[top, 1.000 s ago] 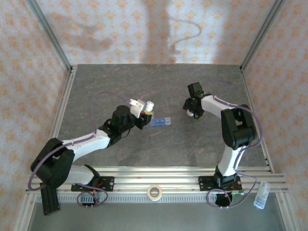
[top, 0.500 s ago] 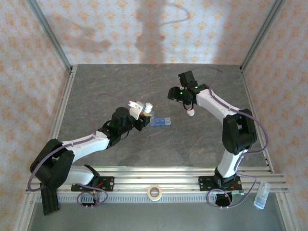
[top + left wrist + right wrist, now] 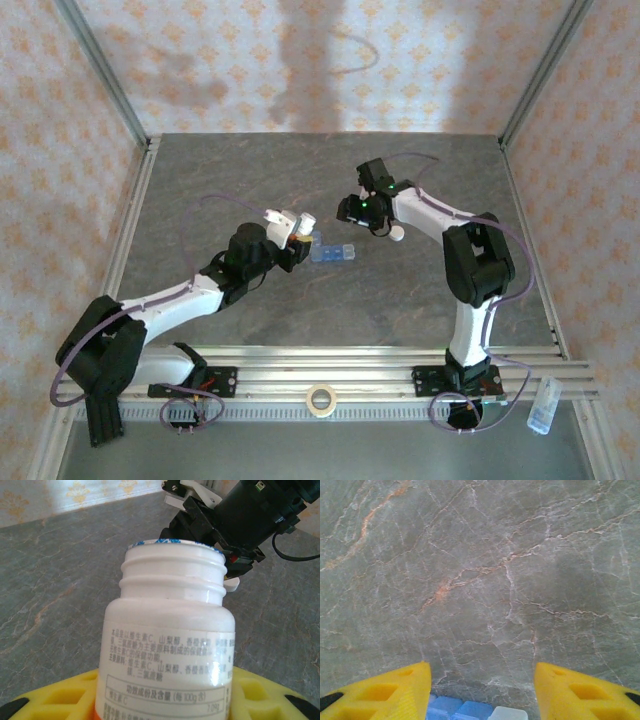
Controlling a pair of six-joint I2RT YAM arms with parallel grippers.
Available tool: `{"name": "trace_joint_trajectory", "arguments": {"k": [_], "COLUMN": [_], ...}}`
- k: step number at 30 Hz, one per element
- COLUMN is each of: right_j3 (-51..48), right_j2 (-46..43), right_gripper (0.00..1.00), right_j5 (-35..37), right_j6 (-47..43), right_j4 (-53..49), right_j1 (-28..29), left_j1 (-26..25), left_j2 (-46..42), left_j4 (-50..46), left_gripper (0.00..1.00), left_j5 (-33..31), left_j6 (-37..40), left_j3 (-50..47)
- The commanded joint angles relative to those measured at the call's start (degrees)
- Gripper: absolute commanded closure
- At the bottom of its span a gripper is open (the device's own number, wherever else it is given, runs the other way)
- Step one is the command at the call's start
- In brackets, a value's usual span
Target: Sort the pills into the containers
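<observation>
On my overhead feed the left gripper (image 3: 297, 231) sits a little left of the table's middle, its arm stretched out from the near-left corner. It is clamped on a small white bottle (image 3: 167, 630). On the left wrist camera the yellow fingers (image 3: 55, 697) press in on either side of its lower body, where a sliver of orange band shows at the bottom edge. The bottle is uncapped, with its threaded neck and sealed rim pointing away towards the right arm, and I cannot see inside it from here.

Just right of that gripper lie the containers (image 3: 334, 253) — a short strip of joined blue compartments with a paler clear one at one end. It lies flat on the grey marble table (image 3: 250, 170) near its centre, and overhead the bottle's mouth is close to its left end.

Further right, the right gripper (image 3: 481, 666) hangs just beyond the strip. Its two yellow fingers stand well apart with nothing gripped, and I see bare marble between them. The blue and clear compartments peek in at the bottom edge of the right wrist view, between the fingers.

A small white round piece (image 3: 397, 234) lies on the table just right of that gripper. A roll of tape (image 3: 320, 400) rests on the near rail.
</observation>
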Motion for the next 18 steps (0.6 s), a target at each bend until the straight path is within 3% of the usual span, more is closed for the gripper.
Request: {"name": "trace_joint_trajectory", "arguments": {"k": [1, 18], "right_j3": [0.08, -1.32], "right_j2": [1.02, 2.58], "right_gripper": [0.45, 0.55], "right_j5": [-1.0, -2.07], "right_j6": [-0.16, -0.34], "right_j4": [1.76, 2.99], "right_j1": [0.21, 0.86], "left_j1": [-0.17, -0.25], "left_j2": [-0.88, 1.84], "left_j4": [-0.81, 0.5], "left_gripper": [1.0, 1.0], "left_j5": [-1.6, -1.77], "left_j6": [0.64, 0.18], "left_j3": [0.96, 0.72]}}
